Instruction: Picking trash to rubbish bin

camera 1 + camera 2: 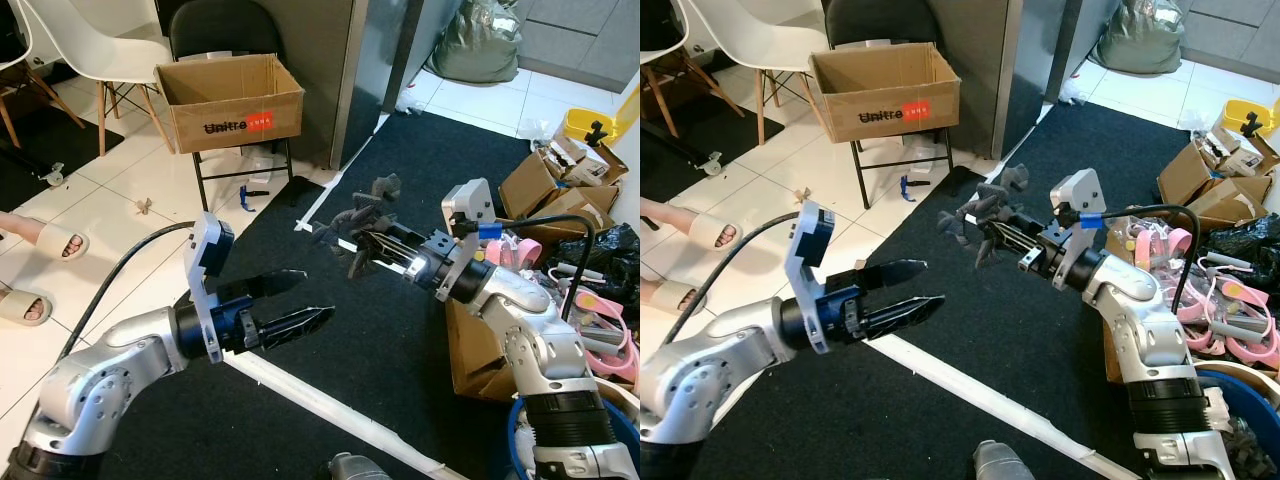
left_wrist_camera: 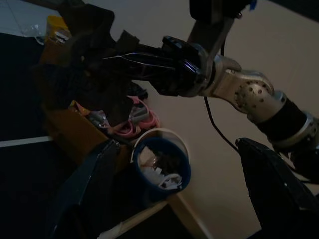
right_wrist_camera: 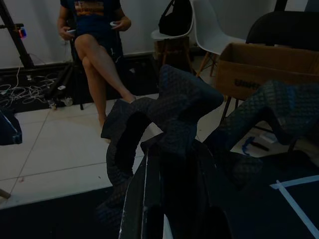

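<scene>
The right gripper (image 1: 372,246) is clenched on a crumpled piece of dark grey, quilted-looking fabric trash (image 1: 352,222), which bunches around and beyond its fingertips and hangs in the air over the black carpet (image 1: 400,330). The left gripper (image 1: 300,303) hovers nearer the robot, its two black fingers spread and holding nothing, well apart from the trash. So the pickup looks done and the step in hand seems to be the carry to the bin. A blue round rubbish bin with a white rim (image 2: 162,162) stands behind the right gripper's jaws, down by that arm's elbow side; its blue rim (image 1: 625,420) peeps in at the corner of the left eye view, beside a brown cardboard box (image 1: 470,345). The next move probably calls for swinging the right arm back and down until the jaws hang over the bin's mouth, then letting go, with care that the loose fabric does not catch on the box edge. The left wrist view looks across at the right arm and shows paper scraps already lying in the bin. The right wrist view looks forward past the trash to a seated person (image 3: 94,30), a white chair (image 3: 212,25) and an open cardboard box on a black chair (image 3: 269,67).
</scene>
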Robot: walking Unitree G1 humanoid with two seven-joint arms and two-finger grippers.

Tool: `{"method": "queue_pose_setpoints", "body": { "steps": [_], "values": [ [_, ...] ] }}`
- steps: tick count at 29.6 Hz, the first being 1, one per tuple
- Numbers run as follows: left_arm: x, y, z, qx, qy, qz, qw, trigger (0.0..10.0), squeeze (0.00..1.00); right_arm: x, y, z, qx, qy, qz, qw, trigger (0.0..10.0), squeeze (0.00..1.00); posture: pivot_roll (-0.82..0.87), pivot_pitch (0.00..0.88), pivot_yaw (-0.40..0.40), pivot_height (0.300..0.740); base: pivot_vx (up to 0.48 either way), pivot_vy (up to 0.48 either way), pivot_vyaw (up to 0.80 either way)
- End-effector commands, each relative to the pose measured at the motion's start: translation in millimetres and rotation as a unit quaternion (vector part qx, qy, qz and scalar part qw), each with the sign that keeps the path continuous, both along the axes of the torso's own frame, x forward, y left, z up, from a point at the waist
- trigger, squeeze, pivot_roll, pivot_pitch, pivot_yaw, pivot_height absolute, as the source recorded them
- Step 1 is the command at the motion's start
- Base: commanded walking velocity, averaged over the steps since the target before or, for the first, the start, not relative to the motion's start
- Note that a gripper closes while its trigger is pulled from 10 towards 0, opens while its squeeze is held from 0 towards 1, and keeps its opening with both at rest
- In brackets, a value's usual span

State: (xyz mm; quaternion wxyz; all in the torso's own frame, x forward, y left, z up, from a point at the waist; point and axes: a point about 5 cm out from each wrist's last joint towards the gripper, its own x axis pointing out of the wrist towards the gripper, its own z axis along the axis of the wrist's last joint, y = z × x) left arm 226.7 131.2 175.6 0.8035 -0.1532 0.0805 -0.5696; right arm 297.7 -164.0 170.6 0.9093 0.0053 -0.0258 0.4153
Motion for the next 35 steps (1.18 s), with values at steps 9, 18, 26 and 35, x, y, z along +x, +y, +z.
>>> {"method": "queue_pose_setpoints", "body": {
  "steps": [9, 18, 26, 35],
  "values": [
    [7.3, 28.4, -5, 0.165, -0.024, 0.049, 0.985, 10.0, 0.00, 1.5, -3.2, -5, -0.008, 0.006, -0.009, 1.000, 10.0, 0.00, -0.05, 0.000, -0.017, 0.740, 0.000, 0.000, 0.00],
    [18.4, 62.8, 14, 0.277, -0.141, 0.111, 0.944, 10.0, 0.00, 4.6, -8.0, -5, -0.011, 0.006, -0.025, 1.000, 10.0, 0.00, -0.05, 0.000, -0.030, 0.740, 0.000, 0.000, 0.00],
    [32.5, 68.4, 32, 0.365, -0.264, 0.149, 0.880, 10.0, 0.00, 6.4, -8.9, -6, -0.014, 0.006, -0.032, 0.999, 10.0, 0.00, -0.04, 0.000, -0.032, 0.740, 0.000, 0.000, 0.00],
    [55.4, 72.0, 40, 0.424, -0.357, 0.211, 0.805, 10.0, 0.00, 7.5, -9.2, -6, -0.013, 0.004, -0.039, 0.999, 10.0, 0.00, -0.05, 0.000, -0.025, 0.740, 0.000, 0.000, 0.00]
  ]
}}
